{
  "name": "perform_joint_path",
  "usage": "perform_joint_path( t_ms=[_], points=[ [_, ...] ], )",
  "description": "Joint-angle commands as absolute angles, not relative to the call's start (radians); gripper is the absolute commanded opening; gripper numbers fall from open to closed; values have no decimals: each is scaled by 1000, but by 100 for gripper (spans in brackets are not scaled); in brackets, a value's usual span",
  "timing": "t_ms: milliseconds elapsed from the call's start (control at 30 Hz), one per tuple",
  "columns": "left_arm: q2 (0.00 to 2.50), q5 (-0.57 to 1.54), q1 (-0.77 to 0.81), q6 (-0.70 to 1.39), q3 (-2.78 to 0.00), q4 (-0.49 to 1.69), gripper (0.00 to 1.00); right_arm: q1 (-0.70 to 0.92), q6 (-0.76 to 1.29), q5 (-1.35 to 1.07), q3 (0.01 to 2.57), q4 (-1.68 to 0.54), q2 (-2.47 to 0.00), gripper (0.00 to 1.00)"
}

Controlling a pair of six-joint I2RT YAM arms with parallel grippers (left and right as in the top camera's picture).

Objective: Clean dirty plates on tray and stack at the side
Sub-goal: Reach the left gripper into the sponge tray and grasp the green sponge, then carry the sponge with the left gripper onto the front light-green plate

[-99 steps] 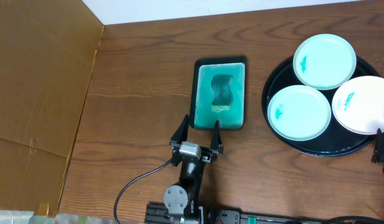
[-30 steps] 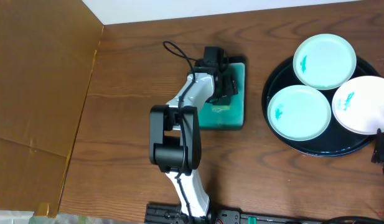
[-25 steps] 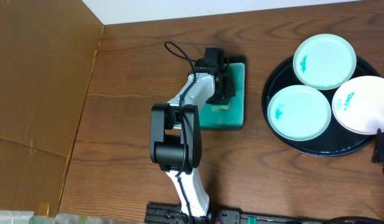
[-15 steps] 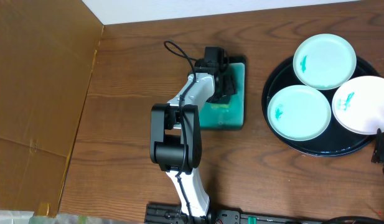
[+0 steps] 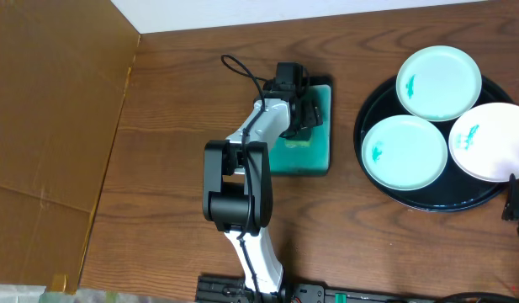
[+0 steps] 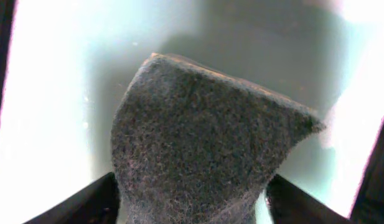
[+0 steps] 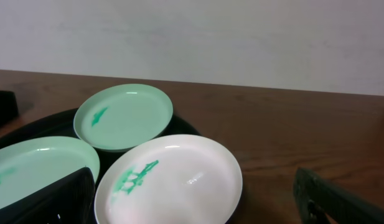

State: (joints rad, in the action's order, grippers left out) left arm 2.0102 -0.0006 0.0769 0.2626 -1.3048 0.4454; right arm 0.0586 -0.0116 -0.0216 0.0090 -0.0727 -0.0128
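Three plates lie on the round black tray at the right: a mint one at the back, a mint one at the front left and a white one, each with a teal smear. My left gripper is down in the small teal sponge tray. In the left wrist view its fingers press both sides of the dark grey sponge. My right gripper is open and empty, just in front of the white plate, and it sits at the frame's right edge in the overhead view.
A brown cardboard sheet covers the table's left side. The left arm stretches from the front edge to the sponge tray. A white wall runs behind the table. Bare wood lies between the sponge tray and the black tray.
Since 3.3 s ago my left arm has reached forward from the front of the table into the sponge tray. Over the last second it barely moves. The plates and right gripper are unchanged.
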Motion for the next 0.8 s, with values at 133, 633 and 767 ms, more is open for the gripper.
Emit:
perform_joint_path(
  t_ms=[133, 633, 767],
  points=[
    [2014, -13, 75, 264, -1314, 445, 61, 69, -20, -12, 6, -74, -9, 99],
    [1842, -12, 75, 264, -1310, 512, 7, 69, -20, -12, 6, -74, -9, 99],
    [1686, -12, 75, 264, -1309, 564, 7, 69, -20, -12, 6, -74, -9, 99]
  ],
)
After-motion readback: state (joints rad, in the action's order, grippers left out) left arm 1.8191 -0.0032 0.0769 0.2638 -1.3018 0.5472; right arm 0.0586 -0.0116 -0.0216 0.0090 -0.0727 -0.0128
